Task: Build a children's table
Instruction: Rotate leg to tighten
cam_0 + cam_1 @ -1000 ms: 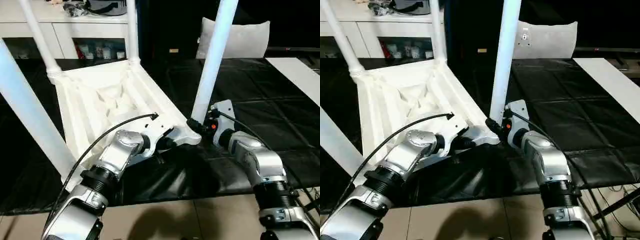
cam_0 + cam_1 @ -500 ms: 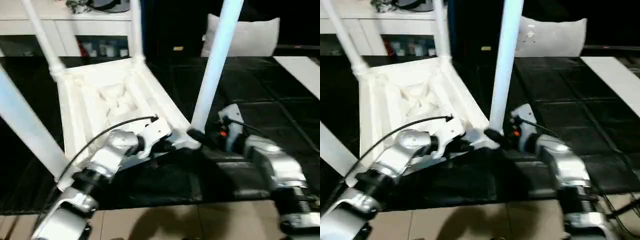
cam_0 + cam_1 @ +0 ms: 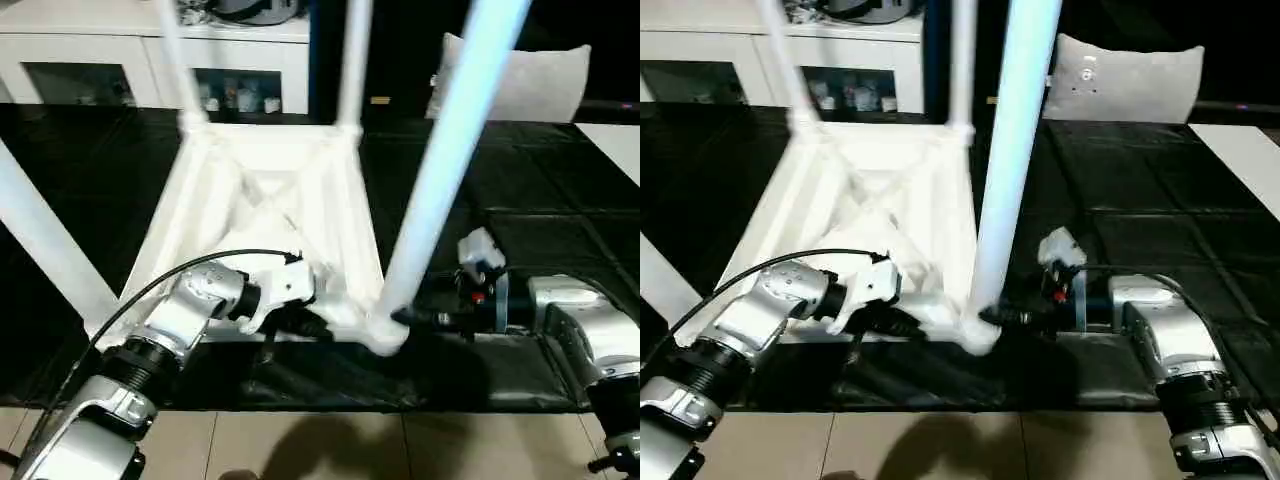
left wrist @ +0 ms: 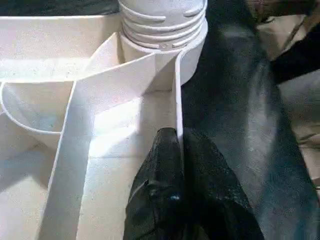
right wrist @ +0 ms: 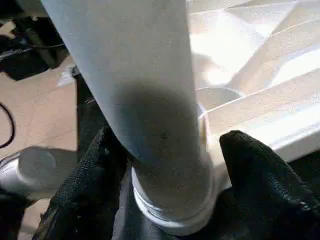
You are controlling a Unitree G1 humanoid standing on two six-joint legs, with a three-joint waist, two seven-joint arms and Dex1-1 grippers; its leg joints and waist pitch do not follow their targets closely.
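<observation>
Meanwhile, at seven o'clock, the left gripper [image 4: 176, 150] pinches the upturned children's table [image 3: 270, 190] by its rim; at four o'clock the right gripper [image 5: 165, 165], jaws wide, straddles the near-right leg [image 3: 440, 170]. Next, probably, seating that leg firmly.

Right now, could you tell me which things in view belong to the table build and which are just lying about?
Belong to the job:
- white table top, upside down
- near-right leg in its corner socket
- other legs, already standing in their sockets

Just lying about:
- white pillow
- white cabinet behind
- black-covered work table
</observation>
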